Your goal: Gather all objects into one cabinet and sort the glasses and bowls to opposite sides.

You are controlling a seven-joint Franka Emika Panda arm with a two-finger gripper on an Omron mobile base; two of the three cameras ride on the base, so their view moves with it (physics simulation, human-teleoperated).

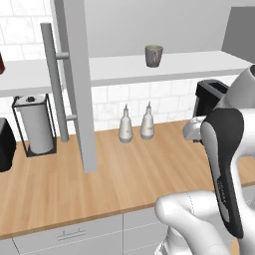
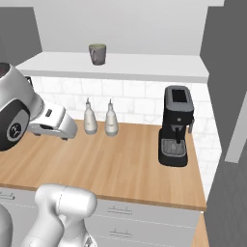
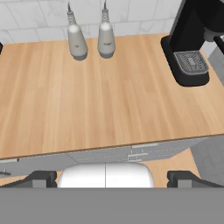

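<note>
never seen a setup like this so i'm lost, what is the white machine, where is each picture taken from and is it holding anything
The white machine is a robot arm with dark joints, in a computer-drawn kitchen. Two pictures come from cameras riding behind the arm, one to its left and one to its right, so they show the same scene from two sides. The third comes from a camera on the arm's hand, looking down at the wooden counter.

On that counter stand two white bottles by the tiled wall, a black coffee machine and, in the left camera's picture, a paper towel roll in a black wire stand. Above, on the open wall cabinet's white shelf, sits one grey-olive cup.

The claw is open and holds nothing.
</note>
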